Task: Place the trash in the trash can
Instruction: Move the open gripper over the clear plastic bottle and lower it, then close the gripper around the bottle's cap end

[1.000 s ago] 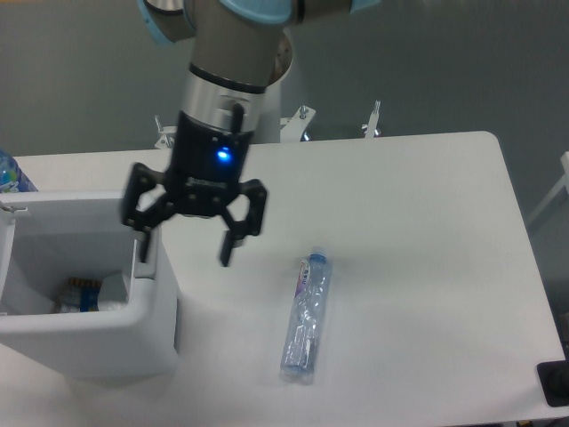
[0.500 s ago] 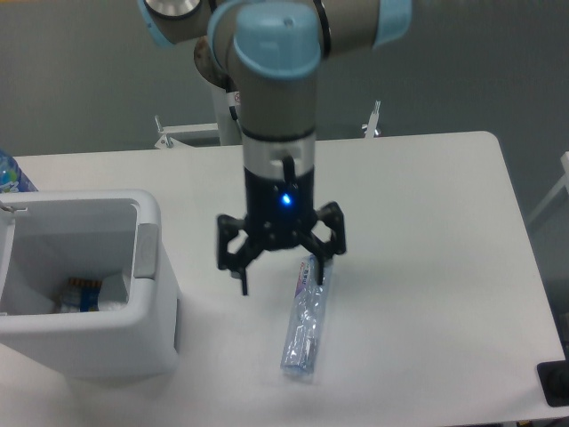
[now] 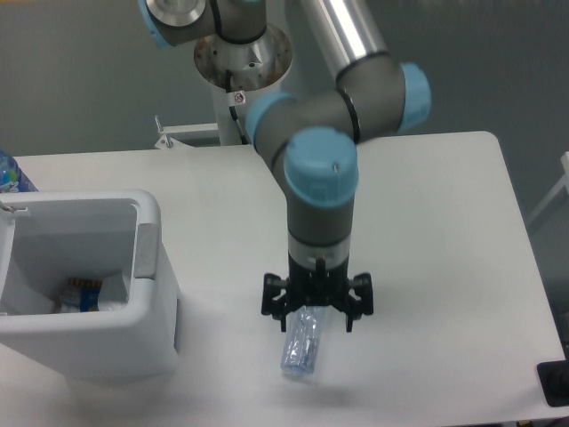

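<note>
Bottle (image 3: 300, 349), crushed and clear, lies flat on the table (image 3: 444, 231), right under me. A second ago I was beside the trash can (image 3: 151, 267); now my gripper (image 3: 315, 313) is lower, over the bottle, jaws wide. Grabbing comes next, I think.

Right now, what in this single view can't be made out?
- Crushed bottle: upper part hidden behind the gripper; contact cannot be told.
- Trash can: left side cut off by the frame edge; its contents are partly hidden by the front wall.
- Blue object at the left edge: mostly cropped.
</note>
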{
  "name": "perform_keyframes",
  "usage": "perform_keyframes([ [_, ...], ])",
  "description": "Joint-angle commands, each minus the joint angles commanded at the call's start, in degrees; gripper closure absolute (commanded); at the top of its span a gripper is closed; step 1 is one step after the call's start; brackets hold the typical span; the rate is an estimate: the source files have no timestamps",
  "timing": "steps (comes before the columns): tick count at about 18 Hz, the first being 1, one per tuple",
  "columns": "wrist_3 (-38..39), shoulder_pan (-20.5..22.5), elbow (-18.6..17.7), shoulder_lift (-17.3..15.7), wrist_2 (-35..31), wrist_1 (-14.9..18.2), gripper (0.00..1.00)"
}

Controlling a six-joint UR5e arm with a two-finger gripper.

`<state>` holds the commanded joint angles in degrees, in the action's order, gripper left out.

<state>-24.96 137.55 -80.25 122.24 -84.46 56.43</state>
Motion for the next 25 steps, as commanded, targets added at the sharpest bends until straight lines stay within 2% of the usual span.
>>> perform_keyframes([
  [2, 0.09, -0.09, 0.70, 2.46, 0.00, -0.18, 0.00],
  [4, 0.35, -0.52, -0.60, 3.96, -0.09, -1.49, 0.00],
  [8, 0.53, -1.49, -0.87, 5.81, -0.26, -3.08, 0.00],
  [16, 0.53, -2.20, -0.61, 8.45, -2.81, -3.95, 0.00],
  [23, 0.53, -3.34, -0.88, 9.33, -5.01, -5.28, 0.00],
  [25, 0.70, -3.43, -0.96, 9.24, -5.10, -5.28, 0.11],
])
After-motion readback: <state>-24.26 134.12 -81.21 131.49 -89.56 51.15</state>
